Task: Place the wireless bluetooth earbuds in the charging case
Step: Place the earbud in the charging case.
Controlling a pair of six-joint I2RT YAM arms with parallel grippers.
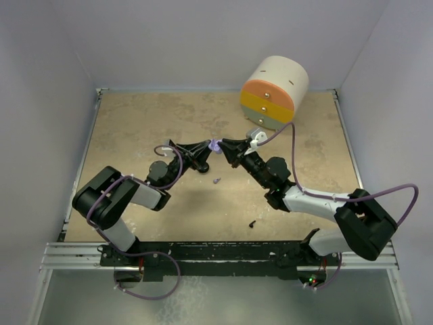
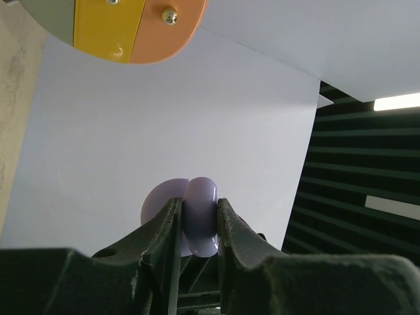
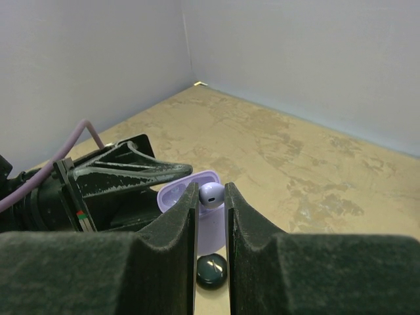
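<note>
Above the middle of the table (image 1: 149, 122), the left gripper (image 2: 199, 209) pinches the open lilac case (image 2: 202, 193) and the right gripper (image 3: 211, 190) pinches a lilac earbud (image 3: 211, 195) at its mouth, seemingly not yet seated, while a lilac bud (image 1: 217, 181) lies loose beneath them and a black bud (image 1: 252, 223) nearer the near edge.

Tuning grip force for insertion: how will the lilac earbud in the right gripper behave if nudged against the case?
Probably slippery: the earbud is glossy and rounded, pinched only at the tips of the right gripper, so it may squirt out. Likely very light, being tiny beside those tips. Dropped, it would probably roll.
</note>
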